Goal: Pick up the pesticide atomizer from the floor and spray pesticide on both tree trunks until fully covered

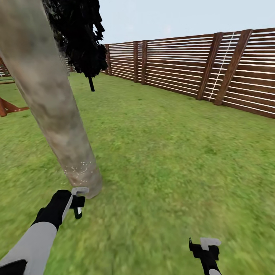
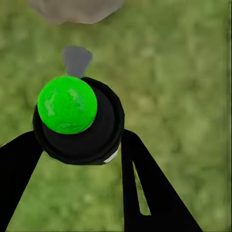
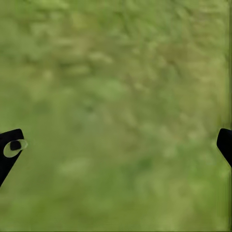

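Observation:
A thick beige-grey tree trunk leans across the left of the head view, with white pesticide specks near its base. My left gripper hovers just in front of that base, over the grass. In the left wrist view this gripper is shut on the pesticide atomizer, a black body with a bright green round top. Its grey nozzle points toward the trunk's foot. My right gripper hangs low at the right, open over bare grass and holding nothing.
A brown slatted wooden fence runs along the back and right. A black-green conifer stands behind the trunk. Reddish wooden beams lie at the far left edge. Green lawn stretches ahead and to the right.

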You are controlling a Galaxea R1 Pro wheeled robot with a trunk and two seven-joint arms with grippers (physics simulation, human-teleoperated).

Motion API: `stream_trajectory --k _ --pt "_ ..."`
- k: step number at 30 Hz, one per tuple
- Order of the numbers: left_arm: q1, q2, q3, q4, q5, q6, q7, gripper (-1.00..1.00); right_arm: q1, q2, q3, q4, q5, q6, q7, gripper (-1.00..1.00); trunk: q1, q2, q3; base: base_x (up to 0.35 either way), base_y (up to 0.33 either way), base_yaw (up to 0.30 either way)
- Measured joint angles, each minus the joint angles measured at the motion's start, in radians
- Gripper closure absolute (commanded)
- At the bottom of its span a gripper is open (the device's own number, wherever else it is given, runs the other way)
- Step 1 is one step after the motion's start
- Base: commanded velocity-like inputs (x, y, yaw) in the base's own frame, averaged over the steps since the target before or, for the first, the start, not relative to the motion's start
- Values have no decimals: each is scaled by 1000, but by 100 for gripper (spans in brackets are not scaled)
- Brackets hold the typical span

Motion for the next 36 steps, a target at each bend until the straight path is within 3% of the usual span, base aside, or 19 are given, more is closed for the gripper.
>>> stream_trajectory --k 13,23,28,36 --pt "0 2 4 -1 -1 0 1 100 0 3 0 0 0 0 0 -100 0 0 0 44 -274 9" --pt "0 8 15 -2 -3 -1 12 100 -1 6 0 0 0 0 0 -100 0 0 0 138 -277 261" --pt "0 9 41 0 -3 -4 14 100 -1 6 0 0 0 0 0 -100 0 0 0 168 -256 278" --pt "0 5 41 0 -3 -6 14 100 -1 7 0 0 2 0 0 -100 0 0 0 190 -236 278"
